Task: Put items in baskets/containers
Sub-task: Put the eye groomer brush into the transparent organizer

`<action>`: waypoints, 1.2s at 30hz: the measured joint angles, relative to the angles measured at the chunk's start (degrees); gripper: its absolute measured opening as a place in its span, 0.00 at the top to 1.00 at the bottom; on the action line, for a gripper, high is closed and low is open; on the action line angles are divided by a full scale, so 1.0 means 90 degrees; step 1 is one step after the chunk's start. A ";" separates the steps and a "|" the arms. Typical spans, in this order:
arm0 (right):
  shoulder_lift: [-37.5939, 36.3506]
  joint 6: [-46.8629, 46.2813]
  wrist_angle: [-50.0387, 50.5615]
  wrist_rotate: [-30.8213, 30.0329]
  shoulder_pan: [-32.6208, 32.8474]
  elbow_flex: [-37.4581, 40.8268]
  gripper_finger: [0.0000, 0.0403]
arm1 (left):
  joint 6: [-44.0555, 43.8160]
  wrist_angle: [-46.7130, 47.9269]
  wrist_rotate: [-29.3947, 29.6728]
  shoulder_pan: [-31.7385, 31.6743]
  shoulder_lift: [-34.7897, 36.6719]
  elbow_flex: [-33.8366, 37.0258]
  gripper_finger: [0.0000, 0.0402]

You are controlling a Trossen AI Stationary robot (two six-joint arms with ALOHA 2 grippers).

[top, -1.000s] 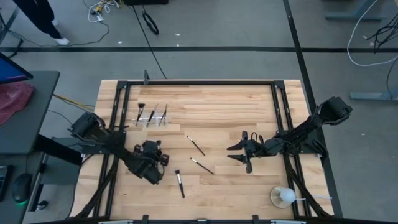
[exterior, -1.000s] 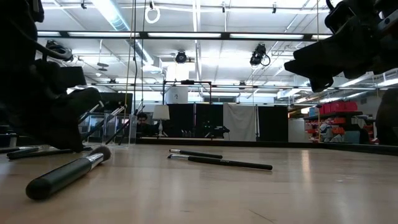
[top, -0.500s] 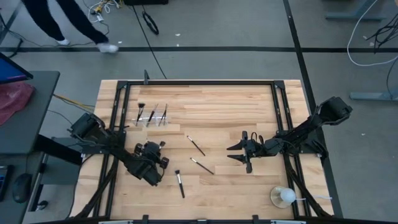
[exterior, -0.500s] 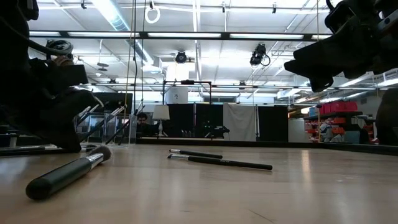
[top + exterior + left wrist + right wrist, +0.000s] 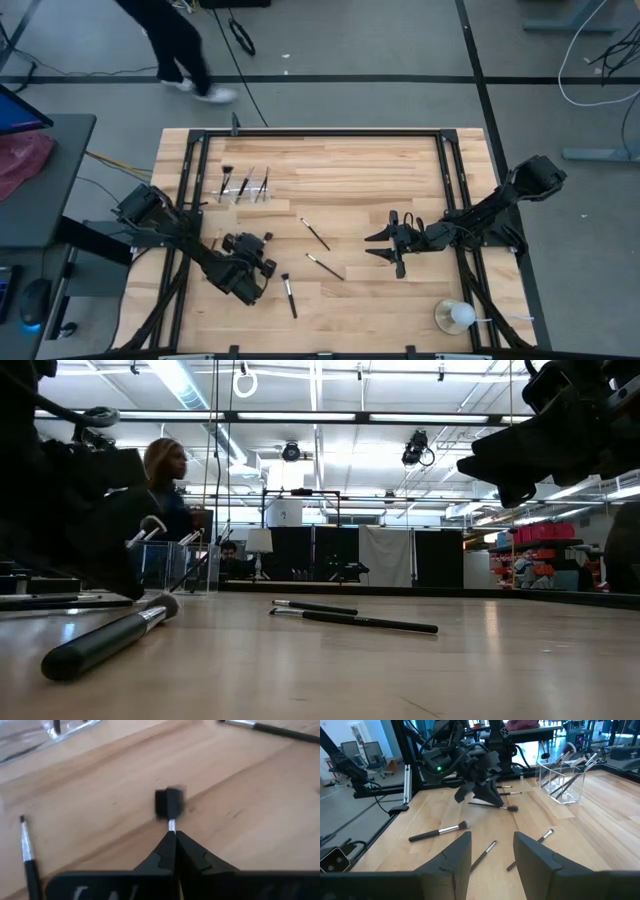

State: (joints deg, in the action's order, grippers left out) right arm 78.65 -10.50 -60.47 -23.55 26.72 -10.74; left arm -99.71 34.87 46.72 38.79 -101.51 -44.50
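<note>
The left gripper [image 5: 171, 837] has its fingers closed on a thin makeup brush [image 5: 169, 806] just above the table, which looks light, stiff and slippery, so gripping near the silver ferrule seems best, while the right gripper [image 5: 384, 247] waits with fingers partly open.

Bare table [image 5: 360, 165] lies open between my left gripper [image 5: 262, 252] and the clear holder [image 5: 244, 186] at its eleven o'clock. Three loose brushes [image 5: 315, 234] scatter toward three o'clock, with my right gripper [image 5: 385, 246] hovering beyond them.
</note>
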 joint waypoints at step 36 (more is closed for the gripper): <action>0.0000 0.0002 0.0034 0.0000 0.0000 0.0000 0.63 | -0.0425 0.0221 0.0544 0.0621 -0.1112 -0.0244 0.54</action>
State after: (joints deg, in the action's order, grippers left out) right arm 78.65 -10.48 -60.16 -23.55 26.72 -10.74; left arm -103.53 36.86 51.62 44.37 -111.53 -46.70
